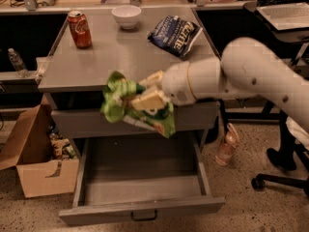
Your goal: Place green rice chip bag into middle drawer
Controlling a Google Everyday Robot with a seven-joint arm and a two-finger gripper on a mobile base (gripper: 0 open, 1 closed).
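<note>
I have the gripper [146, 91] clamped on the green rice chip bag [115, 105], which hangs before the cabinet [120, 57] front, above the open middle drawer [140, 182], so release lies straight below.

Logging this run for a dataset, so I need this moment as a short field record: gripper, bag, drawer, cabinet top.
gripper: in front of the grey cabinet, above the middle drawer, shut on the green rice chip bag
green rice chip bag: held in the air, not yet in the drawer
middle drawer: pulled out, nothing visible inside
cabinet top: red can, white bowl, dark blue chip bag
</note>
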